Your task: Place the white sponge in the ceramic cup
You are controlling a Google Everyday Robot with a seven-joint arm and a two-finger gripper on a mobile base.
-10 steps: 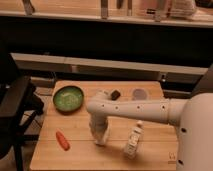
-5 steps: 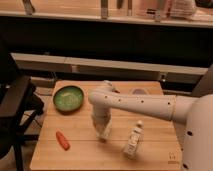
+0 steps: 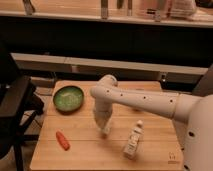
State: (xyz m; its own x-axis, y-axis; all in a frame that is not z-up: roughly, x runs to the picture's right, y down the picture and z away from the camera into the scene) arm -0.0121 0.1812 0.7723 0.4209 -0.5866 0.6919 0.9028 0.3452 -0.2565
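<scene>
Heads up: over the last second the two-finger gripper point(image 3: 104, 131) rises a little and moves toward the far edge. It hangs tip-down over the middle of the pale wooden desk point(image 3: 85, 159), a touch toward the near edge, but higher and farther from that edge than it was. The white arm point(image 3: 145, 102) behind it moves too. The elbow lifts and swings toward the far edge, so the wrist now stands nearly upright. To me that reads as you starting to pull up rather than pressing down.

The catch is that I can't tell whether the gripper is holding anything. The small, soft cream-white sponge doesn't show as a separate thing anywhere on the desk. There's a pale lump right at the gripper's tip, clear of the wood, and that may be it, but I wouldn't swear to it. The small grey-white ceramic cup stood near the far edge a second ago, and the forearm now covers that spot.

Everything else stays put. The round green bowl point(image 3: 68, 97) is by the far-left corner and the orange carrot-shaped thing point(image 3: 62, 140) is near the left edge. The tall white bottle with a label point(image 3: 132, 142) leans just right of the gripper, apart from it.

So the drop isn't done yet. If you do have the sponge, the next leg is up and toward the far edge. Mind that bottle.
</scene>
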